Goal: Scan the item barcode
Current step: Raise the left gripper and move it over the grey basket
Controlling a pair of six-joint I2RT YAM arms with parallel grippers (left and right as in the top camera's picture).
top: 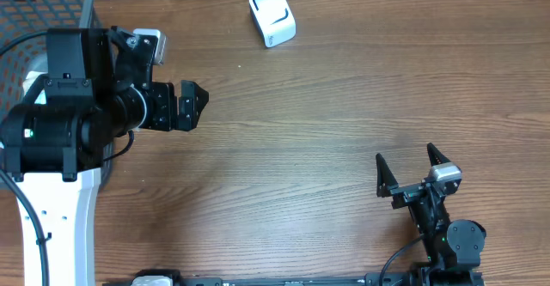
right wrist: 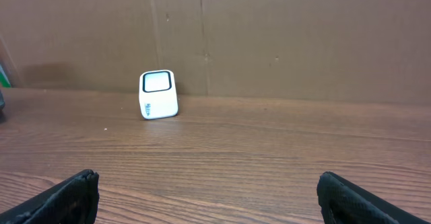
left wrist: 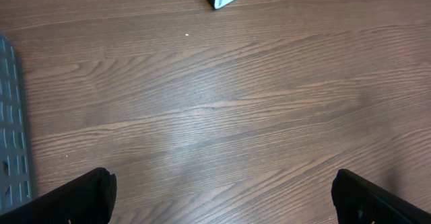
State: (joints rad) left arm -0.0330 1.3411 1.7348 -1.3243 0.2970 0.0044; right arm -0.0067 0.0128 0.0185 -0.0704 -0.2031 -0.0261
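White scanner (top: 272, 15), one; left claw (top: 198, 106) and right claw (top: 404, 155), two, both agape.

Soft, even light falls from above, and shadows are faint. A pale sheen lies on the table (left wrist: 202, 136) just ahead of the left gripper (left wrist: 222, 187), whose dark fingertips (left wrist: 87, 197) look soft-edged.

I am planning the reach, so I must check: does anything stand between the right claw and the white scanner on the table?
Nothing visible does. Only bare table lies between the open right claw and the white scanner at the far edge. The left claw is off to the side, outside that path.
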